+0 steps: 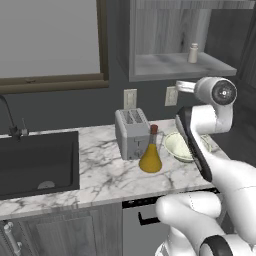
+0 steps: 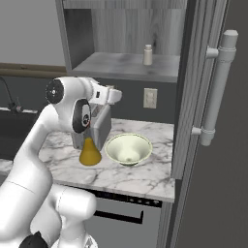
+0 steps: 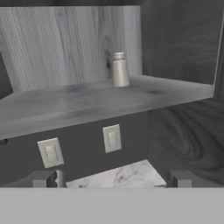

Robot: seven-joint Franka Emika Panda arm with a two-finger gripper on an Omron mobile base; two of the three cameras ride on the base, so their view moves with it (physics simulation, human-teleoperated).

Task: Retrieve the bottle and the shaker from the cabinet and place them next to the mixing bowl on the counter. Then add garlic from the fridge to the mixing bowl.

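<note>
1. So the shaker (image 3: 119, 69) is the thing to watch right now. It's standing upright on the cabinet (image 1: 150, 30) shelf board, upper right of the left base view, up in the top middle of the hand view, close to the back wall and alone on that shelf.
2. The bottle (image 1: 150, 155) is already down on the counter (image 1: 100, 170), middle of the left base view, just beside the toaster (image 1: 131, 133) and near the mixing bowl (image 2: 128, 148). Looks to me like that half of the fetch job is done.
3. The gripper (image 3: 111, 178) is released, fingers spread wide with nothing between them. It sits below shelf level and well apart from the shaker, with the wall outlets (image 3: 112, 138) right ahead of it.
4. My take on doing this step well: the hand needs to come up above the shelf edge first, then go in level, so the fingers don't clip the front lip of the board.
5. That shaker is tiny and light, so I'd line it up dead centre between the fingers before closing. A nudge from one finger could tip it over or push it back against the wall.
6. Grab it low on the body rather than on the silvery cap, I reckon.
7. The fridge (image 2: 213, 121) is along the right side of the right base view, door shut. Garlic comes later.
</note>
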